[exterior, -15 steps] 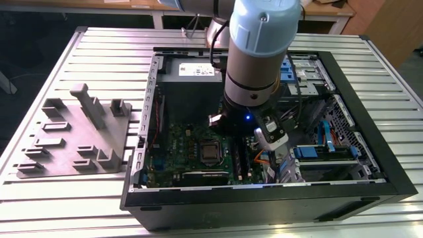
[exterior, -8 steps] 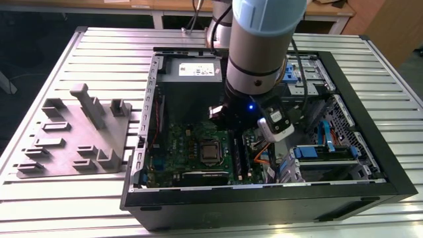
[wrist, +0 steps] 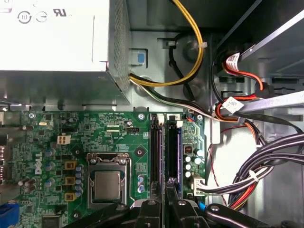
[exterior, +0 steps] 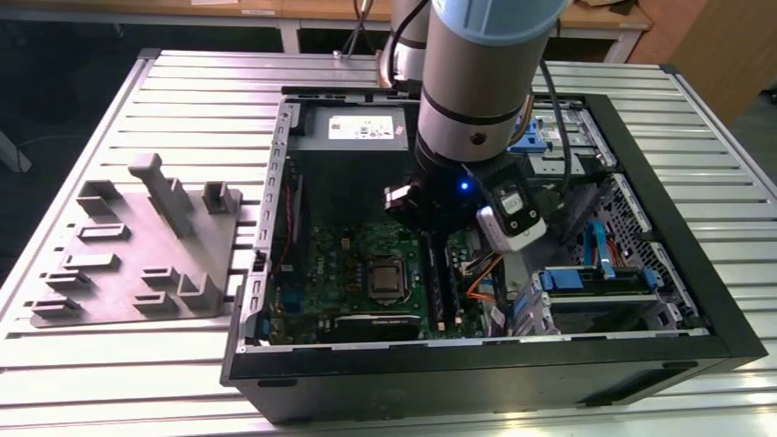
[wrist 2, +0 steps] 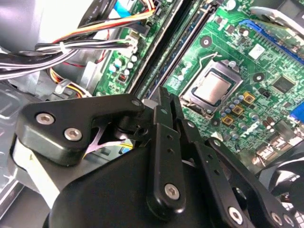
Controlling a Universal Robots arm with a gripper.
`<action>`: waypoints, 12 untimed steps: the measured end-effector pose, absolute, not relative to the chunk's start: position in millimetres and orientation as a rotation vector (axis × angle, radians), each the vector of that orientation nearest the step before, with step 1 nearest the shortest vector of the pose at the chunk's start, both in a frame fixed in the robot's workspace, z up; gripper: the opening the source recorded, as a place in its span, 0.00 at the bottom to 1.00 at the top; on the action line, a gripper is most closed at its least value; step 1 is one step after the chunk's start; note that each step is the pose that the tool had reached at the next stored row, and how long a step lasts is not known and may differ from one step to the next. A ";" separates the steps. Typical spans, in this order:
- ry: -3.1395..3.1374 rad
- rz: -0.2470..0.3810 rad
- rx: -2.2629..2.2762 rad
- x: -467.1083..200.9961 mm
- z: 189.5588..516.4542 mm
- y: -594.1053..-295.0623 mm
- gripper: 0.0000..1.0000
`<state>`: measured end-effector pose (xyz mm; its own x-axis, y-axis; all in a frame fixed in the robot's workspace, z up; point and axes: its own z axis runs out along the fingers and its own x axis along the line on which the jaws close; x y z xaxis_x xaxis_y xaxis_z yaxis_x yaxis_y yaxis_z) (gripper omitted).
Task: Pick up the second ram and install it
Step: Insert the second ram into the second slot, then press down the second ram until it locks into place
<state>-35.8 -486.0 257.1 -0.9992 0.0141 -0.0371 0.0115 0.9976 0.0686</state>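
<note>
The arm (exterior: 479, 82) reached straight down into the open computer case (exterior: 486, 378), which lay on its side on the slatted bench (exterior: 195, 100), toward the edge at the exterior view's right. The gripper (wrist: 168, 205) hung low over the green motherboard (wrist: 95, 128), directly above the memory slots beside the processor socket (wrist: 107, 183). The second ram (wrist: 171, 156) stood on edge along the slot farther from the socket, with one end under the gripper. The claw was nearly shut; whether it was pinching the ram could not be told. The power supply (wrist: 57, 35) sat past the slots' far end, and bundled cables (wrist: 275, 159) ran along the side of the board away from the socket. The grey holder tray (exterior: 134, 255) lay near the bench's edge at the exterior view's left, beside the case.
</note>
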 end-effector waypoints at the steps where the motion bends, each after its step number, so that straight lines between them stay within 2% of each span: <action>1: 3.102 0.107 0.020 -35.7 257.1 -486.0 0.18; 12: 3.102 0.106 0.020 -35.7 261.3 -486.0 0.18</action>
<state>-35.7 -486.0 261.3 -0.9992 0.0141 -0.0372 0.0116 0.9976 0.0687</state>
